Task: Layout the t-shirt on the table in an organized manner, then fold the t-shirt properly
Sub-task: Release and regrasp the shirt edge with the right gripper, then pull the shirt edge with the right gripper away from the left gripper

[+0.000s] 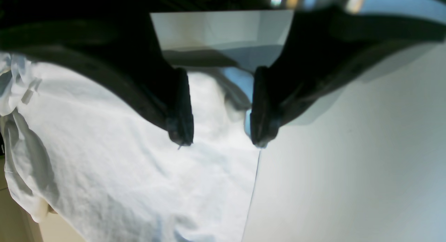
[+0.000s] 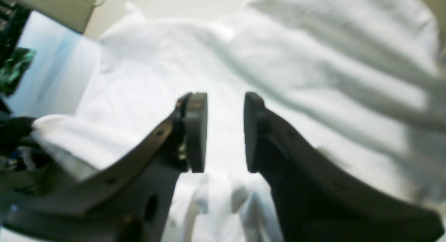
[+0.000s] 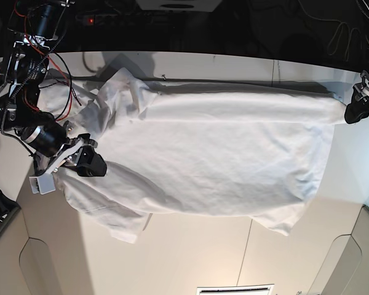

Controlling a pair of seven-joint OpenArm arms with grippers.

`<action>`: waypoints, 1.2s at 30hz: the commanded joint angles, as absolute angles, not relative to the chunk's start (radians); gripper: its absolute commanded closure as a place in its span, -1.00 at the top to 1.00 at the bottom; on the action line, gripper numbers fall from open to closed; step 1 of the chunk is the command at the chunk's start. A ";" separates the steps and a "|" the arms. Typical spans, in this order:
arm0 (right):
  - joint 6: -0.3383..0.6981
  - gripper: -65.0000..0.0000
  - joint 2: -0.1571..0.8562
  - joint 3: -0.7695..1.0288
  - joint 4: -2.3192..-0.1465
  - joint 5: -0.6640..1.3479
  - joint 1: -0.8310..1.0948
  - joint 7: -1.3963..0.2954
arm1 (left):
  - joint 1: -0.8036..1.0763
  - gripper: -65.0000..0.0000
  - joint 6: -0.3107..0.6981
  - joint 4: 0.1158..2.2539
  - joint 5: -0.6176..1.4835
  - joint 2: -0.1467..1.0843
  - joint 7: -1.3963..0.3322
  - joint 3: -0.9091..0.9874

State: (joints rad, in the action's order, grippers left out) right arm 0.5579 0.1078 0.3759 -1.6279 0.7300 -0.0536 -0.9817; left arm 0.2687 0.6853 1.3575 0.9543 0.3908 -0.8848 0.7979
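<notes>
- t-shirt (image 3: 215, 160) spread across the table (image 3: 190, 258), frame centre, still wrinkled.
- Thin, limp, light cloth; likely best pinched at hem corners or shoulders.
- left gripper (image 1: 220, 142) holding the t-shirt's edge off the table; right gripper (image 2: 225, 132) parted, holding nothing.

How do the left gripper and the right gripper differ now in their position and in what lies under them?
The left gripper is at the shirt's edge, with the t-shirt under one finger and the bare table under the other; the right gripper has only cloth beneath it. In the base view, the left gripper is at the far right end of the shirt, the right gripper at the left end. The left holds the shirt's edge; the right stands open, holding nothing.
</notes>
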 commanded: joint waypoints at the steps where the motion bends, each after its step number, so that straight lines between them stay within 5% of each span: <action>1: 0.566 -0.47 0.116 0.397 -1.651 0.770 -0.058 -0.970 | 0.266 -0.07 0.693 1.374 0.975 0.413 -0.868 0.804; 15: 0.601 -0.47 0.118 0.733 -1.668 1.005 0.121 -1.057 | 0.266 -0.07 0.693 1.374 0.991 0.413 -0.868 0.804; 18: 0.612 -0.45 0.119 0.707 -1.667 1.010 0.162 -1.078 | 0.266 -0.07 0.693 1.374 0.991 0.413 -0.868 0.804; 23: 0.614 0.02 0.119 0.579 -1.666 0.941 0.173 -1.053 | 0.266 -0.07 0.693 1.374 1.003 0.413 -0.868 0.804; 30: 0.579 0.03 0.118 0.393 -1.666 0.674 0.173 -0.917 | 0.266 -0.07 0.693 1.374 1.005 0.413 -0.879 0.804; 36: 0.576 0.02 0.118 0.432 -1.667 0.665 0.173 -0.914 | 0.267 -0.07 0.693 1.374 1.005 0.413 -0.883 0.804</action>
